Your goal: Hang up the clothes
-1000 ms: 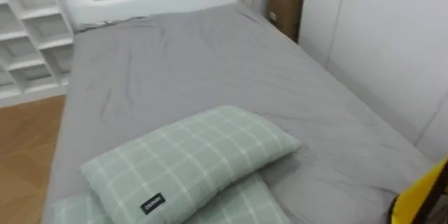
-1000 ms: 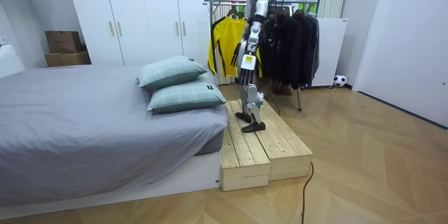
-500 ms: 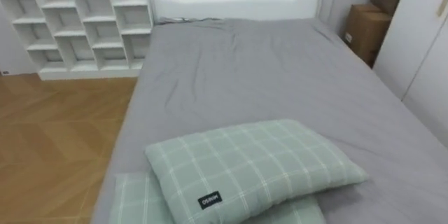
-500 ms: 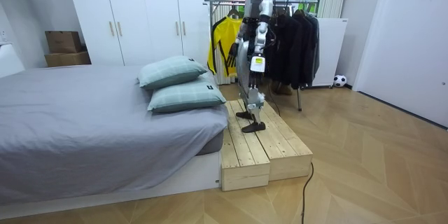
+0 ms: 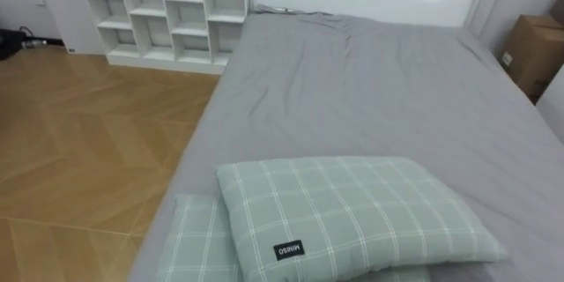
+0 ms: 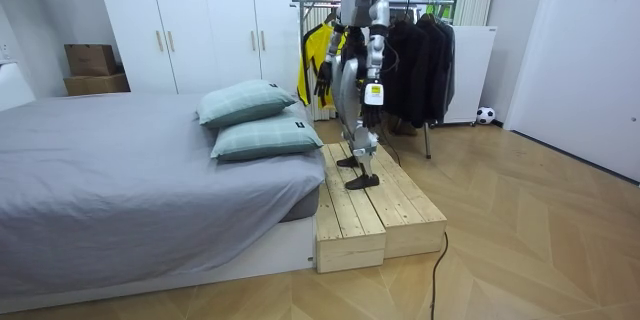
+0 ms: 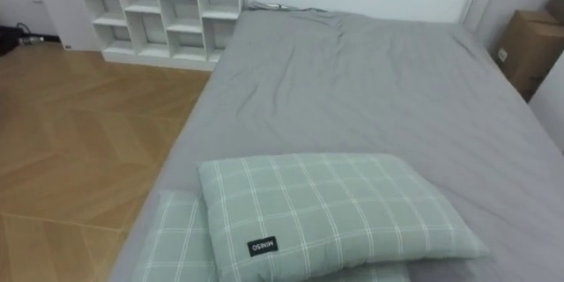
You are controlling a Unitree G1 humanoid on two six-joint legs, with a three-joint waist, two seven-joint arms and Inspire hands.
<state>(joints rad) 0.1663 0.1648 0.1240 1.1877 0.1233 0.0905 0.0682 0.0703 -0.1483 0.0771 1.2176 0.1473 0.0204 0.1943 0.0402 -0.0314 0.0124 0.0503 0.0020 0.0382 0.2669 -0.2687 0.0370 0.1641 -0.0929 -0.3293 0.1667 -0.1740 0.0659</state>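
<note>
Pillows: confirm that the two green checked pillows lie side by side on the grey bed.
Wrong in one respect: they are stacked, not side by side. The upper pillow lies on top of the lower pillow, and both are on the grey bed. The left eye view shows it, and so does the room view.

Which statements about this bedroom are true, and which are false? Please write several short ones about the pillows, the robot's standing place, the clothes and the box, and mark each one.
1. The upper pillow rests on the lower pillow, on the grey bed. True.
2. The robot stands on the bare floor. False: it stands on the wooden platform against the bed.
3. A yellow garment hangs on the clothes rack. True.
4. The cardboard box sits on the bed. False: it stands beside the bed, near the headboard.
</note>
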